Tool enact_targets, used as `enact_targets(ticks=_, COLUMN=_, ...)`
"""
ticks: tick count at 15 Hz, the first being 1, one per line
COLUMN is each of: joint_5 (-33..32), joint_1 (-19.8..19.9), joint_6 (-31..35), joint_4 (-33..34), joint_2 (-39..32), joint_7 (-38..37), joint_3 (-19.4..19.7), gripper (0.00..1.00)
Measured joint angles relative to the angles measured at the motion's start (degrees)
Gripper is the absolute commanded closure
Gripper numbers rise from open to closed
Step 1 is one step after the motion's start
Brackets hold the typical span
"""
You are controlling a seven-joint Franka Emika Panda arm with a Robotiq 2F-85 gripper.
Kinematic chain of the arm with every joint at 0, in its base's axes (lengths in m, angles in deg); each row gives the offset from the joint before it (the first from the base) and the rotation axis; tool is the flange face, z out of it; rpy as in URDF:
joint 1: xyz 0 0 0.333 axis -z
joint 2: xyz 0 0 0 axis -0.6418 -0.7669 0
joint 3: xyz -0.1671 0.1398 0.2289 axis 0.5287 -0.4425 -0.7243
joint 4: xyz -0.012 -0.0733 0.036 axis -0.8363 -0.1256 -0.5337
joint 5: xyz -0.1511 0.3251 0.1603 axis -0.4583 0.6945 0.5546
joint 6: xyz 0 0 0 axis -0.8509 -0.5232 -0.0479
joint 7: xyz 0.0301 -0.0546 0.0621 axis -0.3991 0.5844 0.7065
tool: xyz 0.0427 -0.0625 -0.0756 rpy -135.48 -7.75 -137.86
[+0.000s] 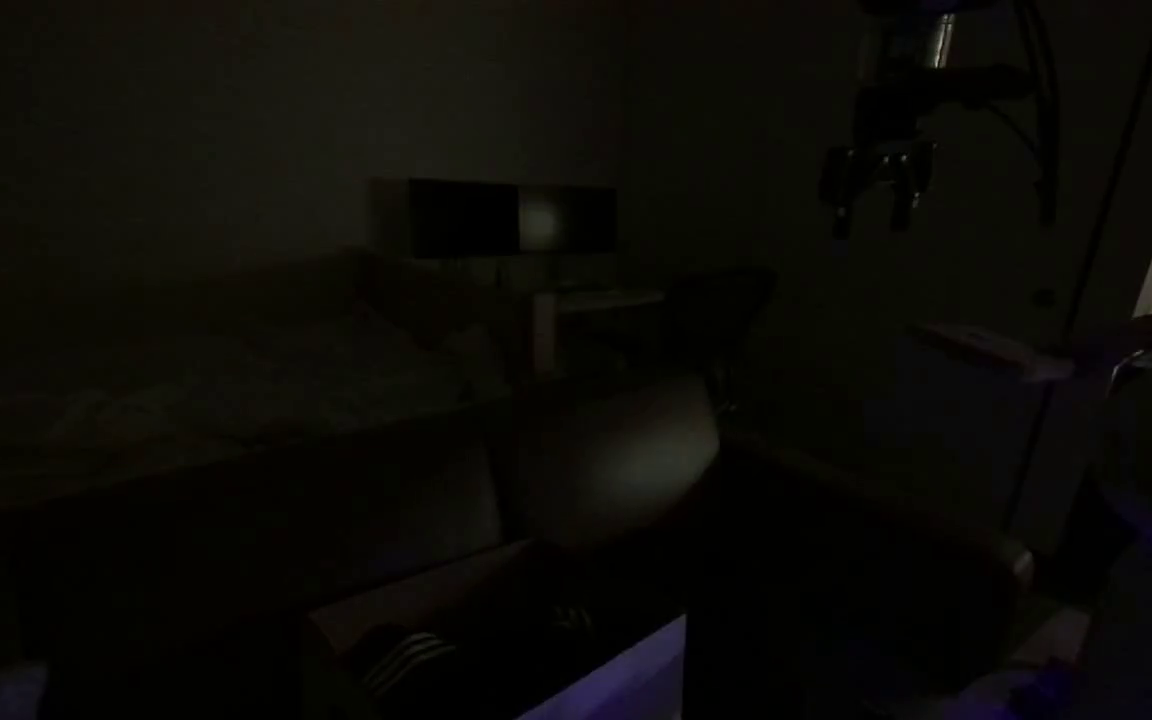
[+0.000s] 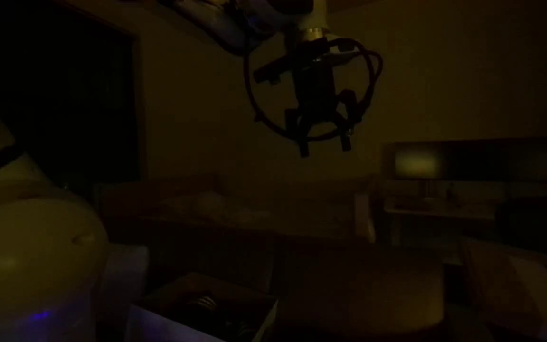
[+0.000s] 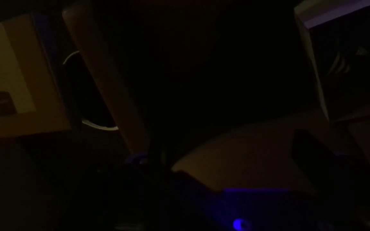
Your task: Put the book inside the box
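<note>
Claw spread, empty — book unidentifiable in gloom, grasp may miss; carton at wrist-view two o'clock — striped contents could block.

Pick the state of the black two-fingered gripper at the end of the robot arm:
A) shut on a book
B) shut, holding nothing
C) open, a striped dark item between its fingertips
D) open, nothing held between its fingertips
D: in both exterior views the black two-fingered gripper shows its fingertips well apart, with nothing held between them.
</note>
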Motion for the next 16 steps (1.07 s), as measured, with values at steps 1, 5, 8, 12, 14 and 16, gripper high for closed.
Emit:
enact_targets(ticks=1, joint_5=0.00, joint_1=0.00, joint_6=0.00, joint_4=0.00, joint_2=0.00, joint_7=0.00, joint_3=0.00, gripper=0.00)
enact_targets(ticks=5, joint_5=-0.48, joint_1=0.06, joint_6=0.08, joint_4=-0.10, joint_2=-0.01, joint_7=-2.16, joint_3=-1.06, gripper=0.00)
enact_targets(ticks=8, joint_5=-2.65, joint_1=0.13, joint_6=0.68, joint_4=-0.58, joint_2=-0.20, joint_7=-5.55, joint_3=-2.46, gripper=0.00)
enact_targets(ticks=12, joint_5=-8.27, joint_1=0.52, joint_6=2.07, joint_4=-1.13, joint_2=-2.15, joint_7=-10.74, joint_3=-3.45, gripper=0.00)
enact_targets(ticks=14, joint_5=-10.83, joint_1=1.31, joint_6=3.11, joint_4=-1.52, joint_2=-3.40, joint_7=-13.07, joint_3=-3.47, gripper=0.00)
enact_targets(ticks=16, joint_5=-13.48, joint_1=2.54, joint_6=4.15, joint_4=-1.84, joint_2=-4.83, joint_7=-15.56, joint_3=-3.45, gripper=0.00)
